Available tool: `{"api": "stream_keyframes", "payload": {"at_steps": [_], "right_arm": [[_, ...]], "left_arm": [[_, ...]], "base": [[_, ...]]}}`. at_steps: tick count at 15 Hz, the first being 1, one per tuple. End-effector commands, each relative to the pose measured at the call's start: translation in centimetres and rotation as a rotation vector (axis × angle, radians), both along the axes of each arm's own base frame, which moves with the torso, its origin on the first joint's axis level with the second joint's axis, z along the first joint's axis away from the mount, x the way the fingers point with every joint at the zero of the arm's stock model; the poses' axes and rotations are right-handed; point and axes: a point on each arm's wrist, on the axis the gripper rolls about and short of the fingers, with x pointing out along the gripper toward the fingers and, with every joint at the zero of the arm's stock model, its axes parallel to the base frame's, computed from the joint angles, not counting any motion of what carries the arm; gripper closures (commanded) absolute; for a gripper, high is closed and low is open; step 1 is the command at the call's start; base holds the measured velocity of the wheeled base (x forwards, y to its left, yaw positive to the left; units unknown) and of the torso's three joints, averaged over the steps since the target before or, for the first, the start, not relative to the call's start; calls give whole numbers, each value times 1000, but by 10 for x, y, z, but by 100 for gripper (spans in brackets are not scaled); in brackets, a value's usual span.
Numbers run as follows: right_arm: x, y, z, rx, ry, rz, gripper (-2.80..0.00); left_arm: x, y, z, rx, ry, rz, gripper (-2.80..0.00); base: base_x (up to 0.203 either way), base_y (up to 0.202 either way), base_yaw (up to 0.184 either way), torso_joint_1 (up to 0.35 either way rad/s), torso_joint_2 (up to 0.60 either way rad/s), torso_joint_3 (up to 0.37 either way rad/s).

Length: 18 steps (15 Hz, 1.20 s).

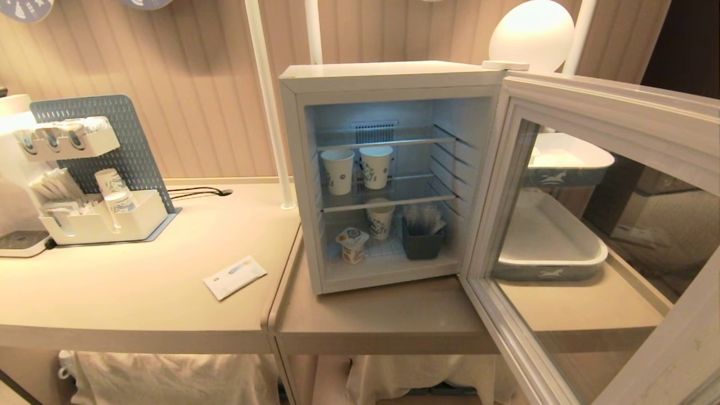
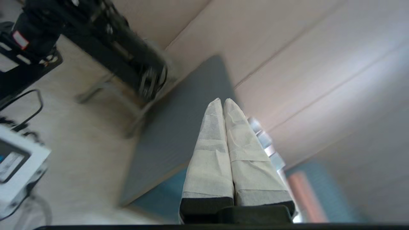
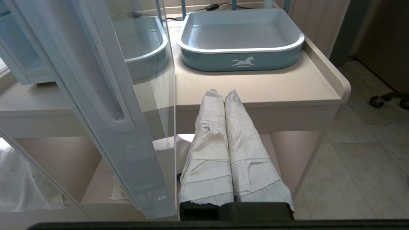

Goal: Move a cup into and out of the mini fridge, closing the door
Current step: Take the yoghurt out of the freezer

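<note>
The white mini fridge [image 1: 394,76] stands on the counter with its glass door [image 1: 613,112] swung wide open to the right. The cup [image 1: 352,245], a small white pot with a foil lid, sits on the fridge floor at the front left. Neither arm shows in the head view. My left gripper [image 2: 222,100] is shut and empty, its tape-wrapped fingers pressed together, low down beside the furniture. My right gripper [image 3: 222,93] is also shut and empty, below and in front of the counter edge, next to the open door's [image 3: 105,105] frame.
Two taller paper cups [image 1: 376,166] stand on a fridge shelf, and a third and a dark bin [image 1: 422,243] sit on the fridge floor. Beyond the door lies a blue-sided tray [image 3: 239,41]. On the left counter are a packet [image 1: 234,277] and a cup-and-sachet rack [image 1: 101,185].
</note>
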Motion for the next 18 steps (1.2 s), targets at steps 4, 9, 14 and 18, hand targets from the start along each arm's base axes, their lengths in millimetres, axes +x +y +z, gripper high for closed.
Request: {"api": "stream_keyframes", "payload": {"at_steps": [4, 9, 14, 18], "right_arm": [[0, 0, 0, -1, 2, -1, 0], [0, 0, 0, -1, 0, 1, 0], [0, 0, 0, -1, 1, 1, 0], [0, 0, 0, -2, 2, 1, 0]], "left_arm": [[76, 1, -23, -138, 80, 120, 0], [130, 6, -74, 11, -168, 650, 0], [207, 27, -165, 712, -295, 1642, 0], [228, 25, -187, 766, -630, 1535, 0]], "base": [[0, 0, 0, 0, 0, 0], [0, 0, 0, 0, 0, 0], [0, 0, 0, 0, 0, 0], [0, 0, 0, 0, 0, 0]]}}
